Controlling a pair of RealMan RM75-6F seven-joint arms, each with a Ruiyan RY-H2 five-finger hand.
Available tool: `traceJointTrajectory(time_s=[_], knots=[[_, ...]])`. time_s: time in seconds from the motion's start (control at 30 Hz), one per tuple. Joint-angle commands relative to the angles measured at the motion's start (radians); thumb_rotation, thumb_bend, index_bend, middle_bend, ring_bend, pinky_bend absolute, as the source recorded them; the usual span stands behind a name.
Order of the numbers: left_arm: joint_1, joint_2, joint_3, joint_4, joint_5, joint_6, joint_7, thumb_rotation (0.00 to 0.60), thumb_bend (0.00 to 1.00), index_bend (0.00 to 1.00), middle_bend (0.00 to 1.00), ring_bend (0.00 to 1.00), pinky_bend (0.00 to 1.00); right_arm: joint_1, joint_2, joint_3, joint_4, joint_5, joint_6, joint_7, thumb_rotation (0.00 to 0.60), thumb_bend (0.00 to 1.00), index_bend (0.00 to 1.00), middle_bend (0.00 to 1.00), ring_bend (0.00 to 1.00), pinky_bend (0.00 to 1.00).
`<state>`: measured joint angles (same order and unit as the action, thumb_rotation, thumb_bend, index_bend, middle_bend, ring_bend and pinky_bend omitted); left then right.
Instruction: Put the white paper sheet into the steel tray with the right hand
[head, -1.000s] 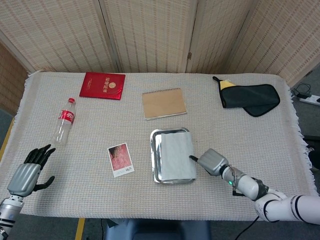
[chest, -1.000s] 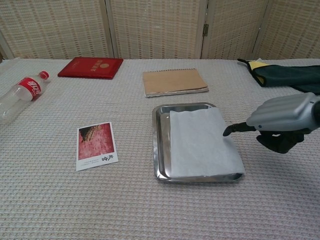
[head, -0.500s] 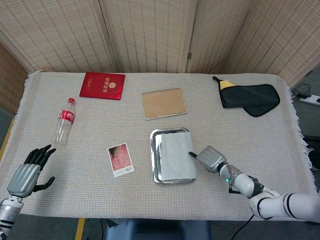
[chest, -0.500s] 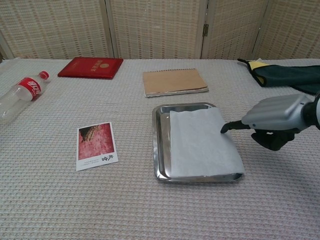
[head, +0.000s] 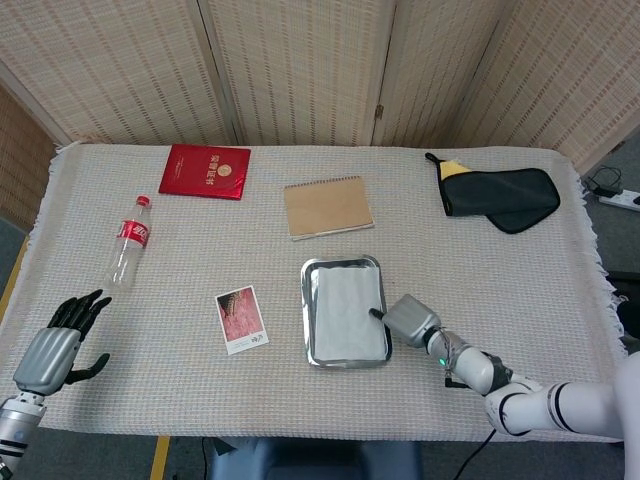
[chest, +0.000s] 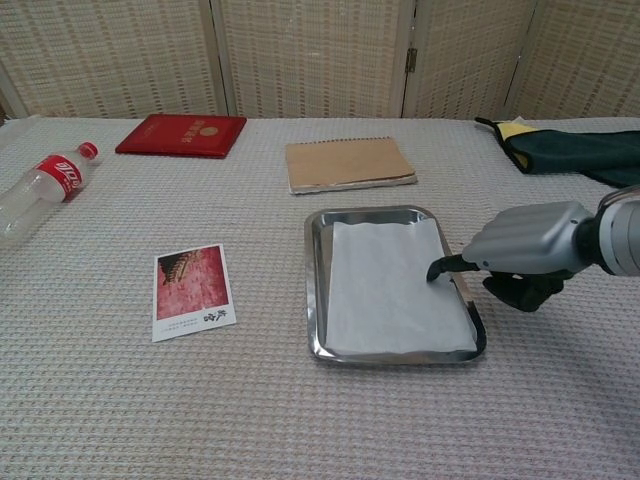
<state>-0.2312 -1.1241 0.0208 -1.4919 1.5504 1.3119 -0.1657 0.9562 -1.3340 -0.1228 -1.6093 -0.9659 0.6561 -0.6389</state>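
The white paper sheet (head: 346, 315) (chest: 393, 288) lies flat inside the steel tray (head: 308, 320) (chest: 315, 290), within its rim. My right hand (head: 408, 320) (chest: 525, 250) sits just right of the tray. One black fingertip reaches over the right rim and touches the sheet's right edge; the other fingers curl under. It holds nothing. My left hand (head: 52, 348) hovers over the table's near left corner, fingers spread, empty, seen only in the head view.
A photo card (head: 241, 319) (chest: 193, 291) lies left of the tray. A brown notebook (head: 327, 206), a red booklet (head: 205, 171) and a dark cloth (head: 500, 195) lie at the back. A plastic bottle (head: 126, 246) lies at the left.
My right hand slid left, pushing the sheet. Its right edge, which overhung the tray's rim, now lies inside the tray.
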Motion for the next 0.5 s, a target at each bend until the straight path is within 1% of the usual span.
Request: traceJointTrajectory(time_s=[0.03,0.23,0.4,0.5], knots=[[0.001,0.001,0.000,0.000,0.001,0.002,-0.001,0.600,0.39,0.06,0.00,0.00,0.00,0.007,-0.012,-0.003,0.005,0.010,0.008,-0.013,0.600,1.00,0.12,1.00,1.00,1.00],[0.000,0.002,0.000,0.001,0.000,0.001,-0.006,0.600,0.39,0.06,0.00,0.00,0.00,0.018,-0.040,-0.005,0.021,0.033,0.032,-0.039,0.600,1.00,0.12,1.00,1.00,1.00],[0.000,0.003,0.000,0.002,0.001,0.002,-0.009,0.600,0.39,0.06,0.00,0.00,0.00,0.013,-0.070,-0.005,0.052,-0.008,0.084,-0.069,0.600,1.00,0.13,1.00,1.00,1.00],[0.000,0.003,0.000,0.002,0.002,0.004,-0.008,0.600,0.39,0.06,0.00,0.00,0.00,0.011,-0.071,-0.001,0.051,-0.020,0.083,-0.057,0.600,1.00,0.13,1.00,1.00,1.00]])
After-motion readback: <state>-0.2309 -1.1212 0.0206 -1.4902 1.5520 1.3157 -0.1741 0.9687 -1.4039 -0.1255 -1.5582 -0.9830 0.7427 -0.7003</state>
